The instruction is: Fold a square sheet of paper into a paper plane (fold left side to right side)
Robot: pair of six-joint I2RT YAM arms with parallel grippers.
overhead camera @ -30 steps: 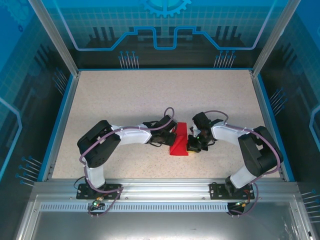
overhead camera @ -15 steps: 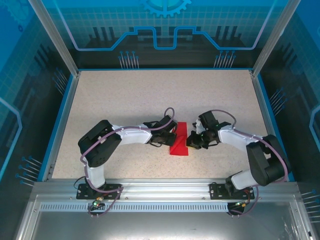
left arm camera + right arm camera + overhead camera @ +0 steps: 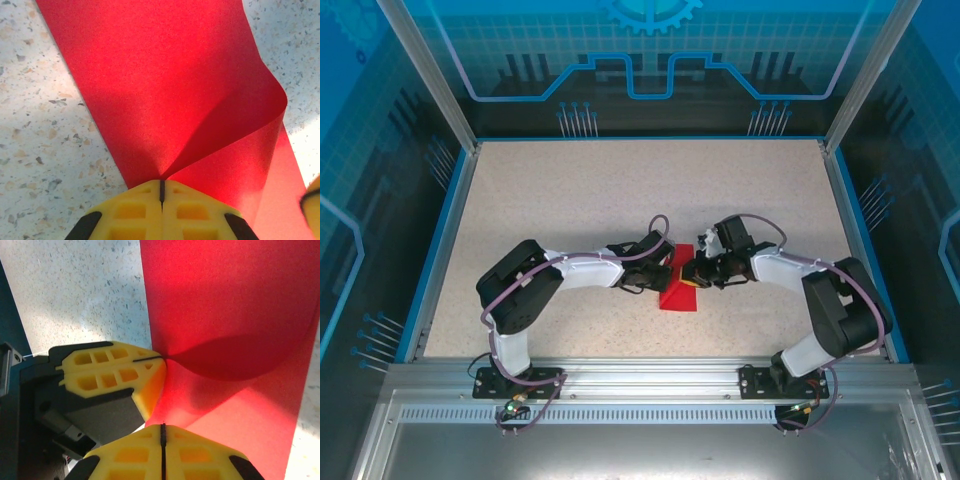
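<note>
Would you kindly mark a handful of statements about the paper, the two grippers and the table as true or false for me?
1. The left gripper is shut on the red paper sheet. True.
2. The sheet lies fully flat on the table. False: one part curves up and over itself in a soft, uncreased bend.
3. The right gripper is wide open, far from the sheet. False: it is shut on the sheet's edge.
4. The two grippers are close together at the sheet. True.
5. The table is plain black. False: it is pale and speckled.
</note>
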